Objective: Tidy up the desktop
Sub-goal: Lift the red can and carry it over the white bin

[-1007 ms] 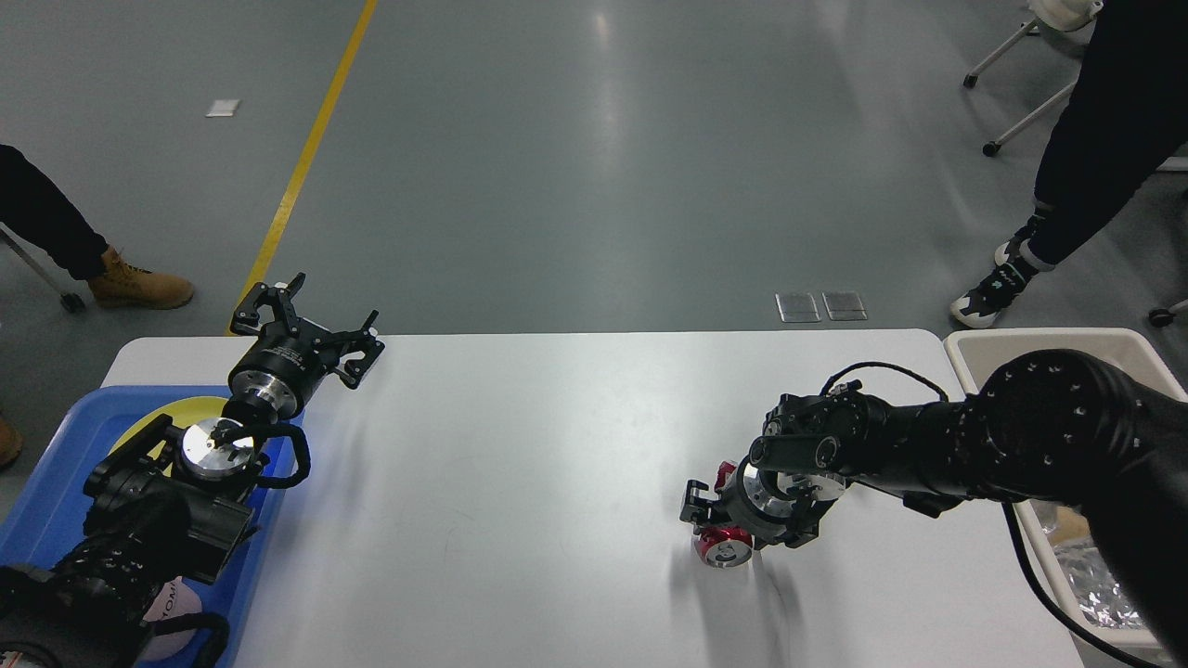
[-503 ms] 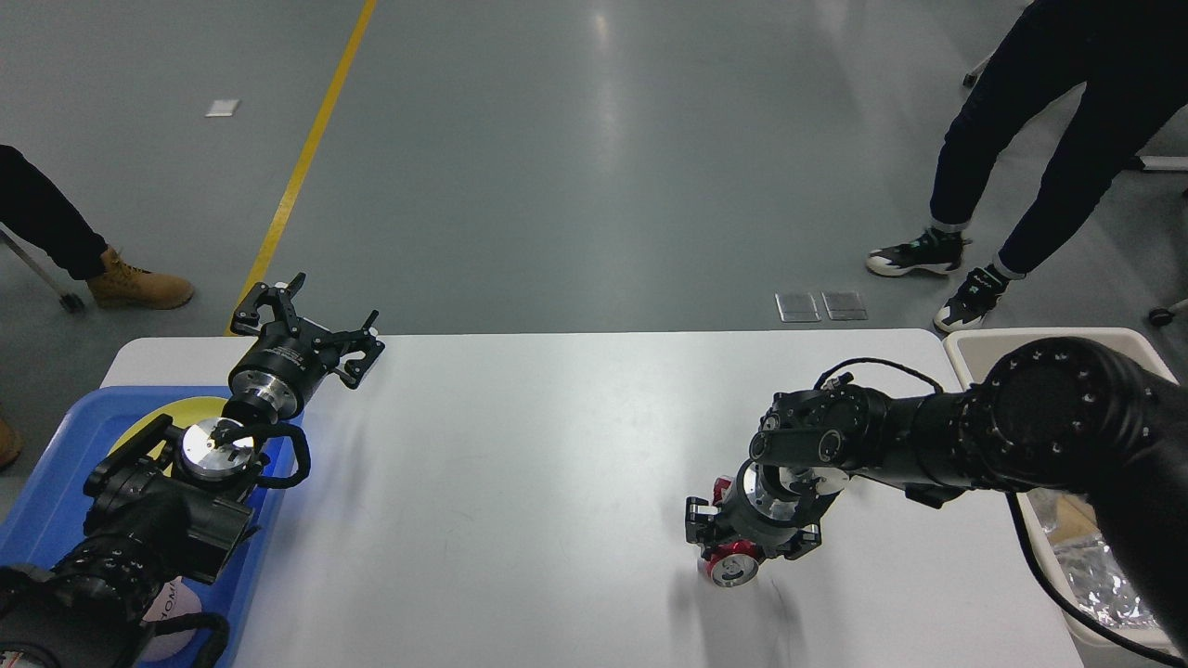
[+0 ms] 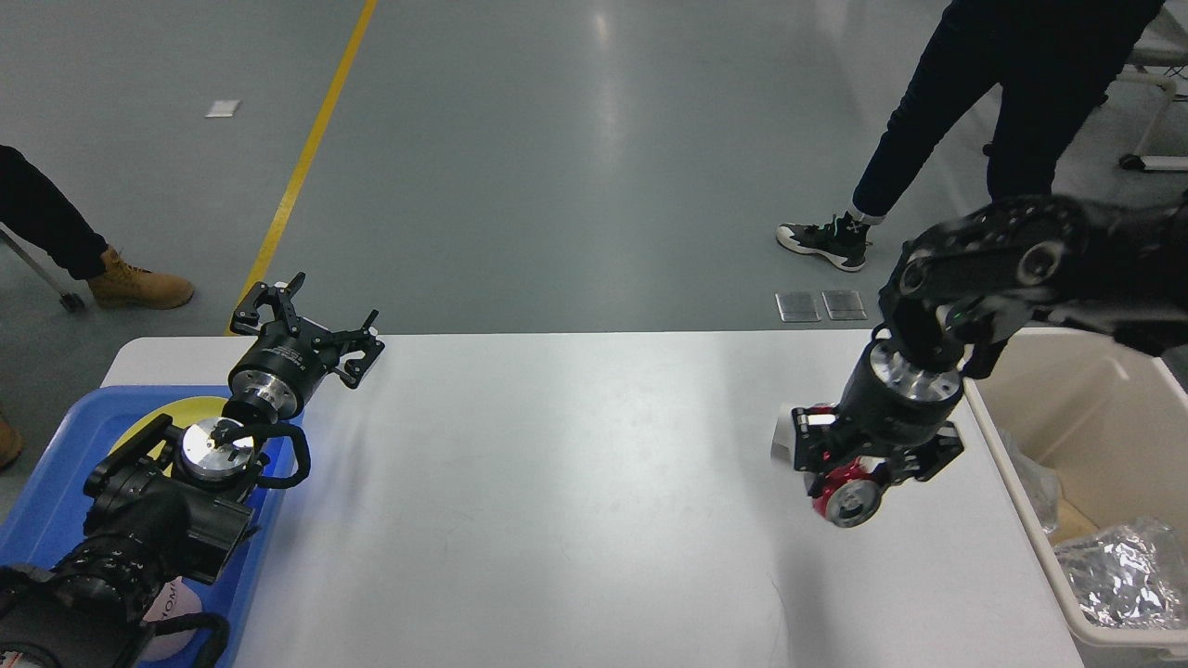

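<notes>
The white desktop (image 3: 557, 482) fills the lower part of the head view. My right gripper (image 3: 858, 475) is shut on a red can (image 3: 846, 499) with a silver end. It holds the can above the desktop's right side, close to the beige bin (image 3: 1067, 566). My left gripper (image 3: 311, 325) is open and empty, its fingers spread over the desktop's far left edge, beside the blue tray (image 3: 46, 520).
The blue tray holds a yellow plate (image 3: 176, 410), partly hidden by my left arm. The beige bin holds crumpled foil (image 3: 1114, 557). A person's legs (image 3: 928, 121) stand on the floor beyond the far right edge. Another person's boot (image 3: 139, 288) is at far left.
My right gripper has lifted the red can off the desktop and carried it right, towards the bin. The person behind has stepped left. The left arm has not moved.
</notes>
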`<state>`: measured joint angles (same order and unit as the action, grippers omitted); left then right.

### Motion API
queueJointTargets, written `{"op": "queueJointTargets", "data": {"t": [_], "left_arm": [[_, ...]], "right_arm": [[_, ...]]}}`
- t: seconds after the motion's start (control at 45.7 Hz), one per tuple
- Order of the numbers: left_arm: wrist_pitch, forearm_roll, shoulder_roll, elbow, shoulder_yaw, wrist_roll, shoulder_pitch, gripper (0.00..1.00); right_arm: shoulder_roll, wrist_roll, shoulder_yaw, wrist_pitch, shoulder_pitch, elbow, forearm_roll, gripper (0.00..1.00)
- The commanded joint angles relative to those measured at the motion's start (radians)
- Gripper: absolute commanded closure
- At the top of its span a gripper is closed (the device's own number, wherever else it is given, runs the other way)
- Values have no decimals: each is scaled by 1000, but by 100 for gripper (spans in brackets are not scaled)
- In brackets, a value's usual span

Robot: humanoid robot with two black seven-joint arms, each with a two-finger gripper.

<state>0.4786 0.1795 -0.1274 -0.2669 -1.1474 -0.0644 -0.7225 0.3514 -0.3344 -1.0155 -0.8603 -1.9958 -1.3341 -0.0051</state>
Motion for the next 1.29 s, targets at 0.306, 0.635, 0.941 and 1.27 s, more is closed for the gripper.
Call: {"op": "queueJointTargets", "data": {"t": [0.306, 0.635, 0.941, 1.27], "left_arm": [[0, 0, 0, 0, 0, 0, 0, 4], [0, 0, 0, 0, 0, 0, 0, 4], [0, 0, 0, 0, 0, 0, 0, 4], [0, 0, 0, 0, 0, 0, 0, 4]], "right_arm": [[43, 0, -178, -100, -443, -16, -4, 100], [44, 0, -184, -100, -520, -2, -35, 100], [124, 0, -420, -100, -178, 321, -220, 100], [175, 1, -368, 418, 475, 539, -266, 100]]}}
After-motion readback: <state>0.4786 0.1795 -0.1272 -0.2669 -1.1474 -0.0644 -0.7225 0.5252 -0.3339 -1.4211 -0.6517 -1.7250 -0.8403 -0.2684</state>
